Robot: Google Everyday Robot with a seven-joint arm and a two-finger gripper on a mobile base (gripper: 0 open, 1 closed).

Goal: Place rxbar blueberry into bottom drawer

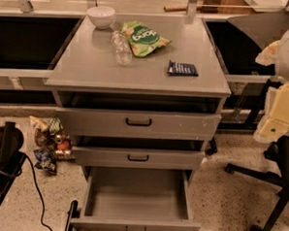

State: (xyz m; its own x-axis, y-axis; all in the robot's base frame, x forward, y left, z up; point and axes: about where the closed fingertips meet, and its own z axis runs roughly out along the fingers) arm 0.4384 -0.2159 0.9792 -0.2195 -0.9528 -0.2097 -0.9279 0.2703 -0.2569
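The rxbar blueberry (182,68), a small flat dark navy bar with pale print, lies on the right side of the grey cabinet top (89,66). The bottom drawer (105,224) is pulled out towards me and its inside shows empty; its small dark handle is at the front edge. The two shallower drawers above it are slightly ajar. My gripper (276,117), pale yellow under a white arm, hangs at the far right edge of the view, right of the cabinet and apart from the bar, holding nothing that I can see.
On the cabinet top stand a white bowl (101,16), a clear plastic bottle (121,48) on its side and a green snack bag (143,38). An office chair (276,192) is at the right. Snack packets (50,146) and a black cable (34,189) lie on the floor at the left.
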